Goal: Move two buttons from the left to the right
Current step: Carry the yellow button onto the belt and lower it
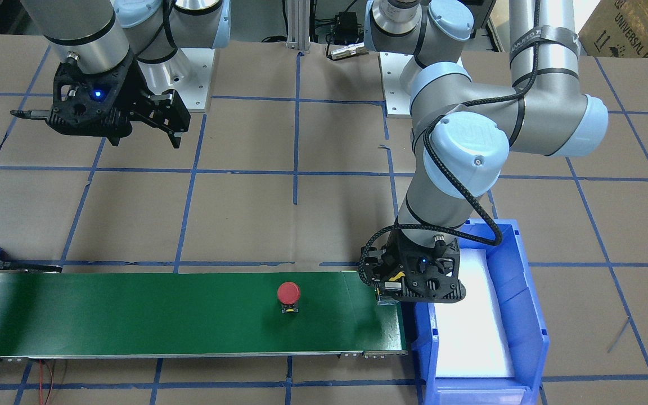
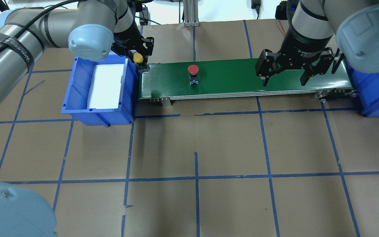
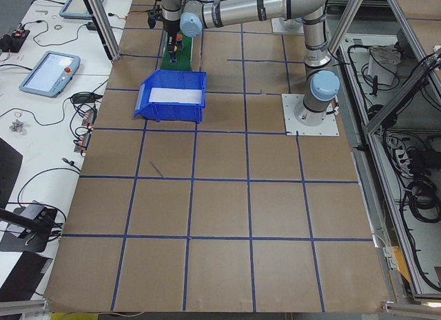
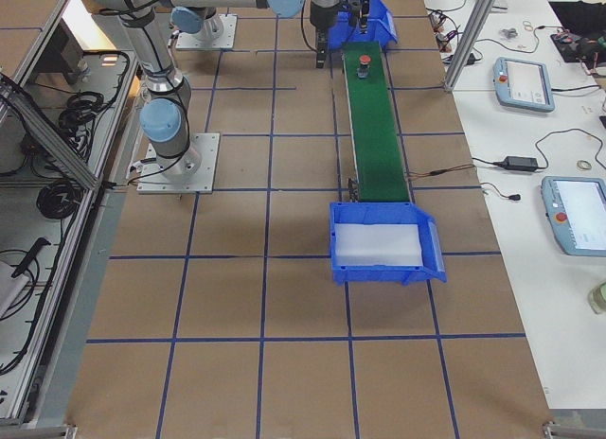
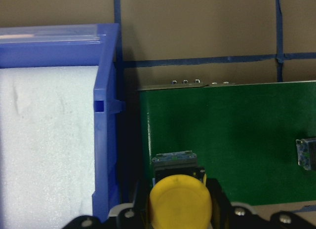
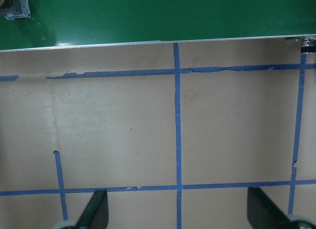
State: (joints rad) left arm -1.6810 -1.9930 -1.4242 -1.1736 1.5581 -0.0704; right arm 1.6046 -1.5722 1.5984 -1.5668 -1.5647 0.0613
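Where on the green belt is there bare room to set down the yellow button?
The long stretch of green belt from the red button to the right blue bin is bare; the right gripper hangs open near it. A short strip left of the red button is free too, but crowded by the left gripper holding the yellow button.

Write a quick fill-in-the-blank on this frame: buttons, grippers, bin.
1. The red button stands on the green belt, held by ____ gripper.
2. The left gripper is shut on the yellow button, beside the blue bin lined with ____ foam.
3. The right gripper hangs empty near the belt's far end, its jaws ____.

Missing words: neither; white; open
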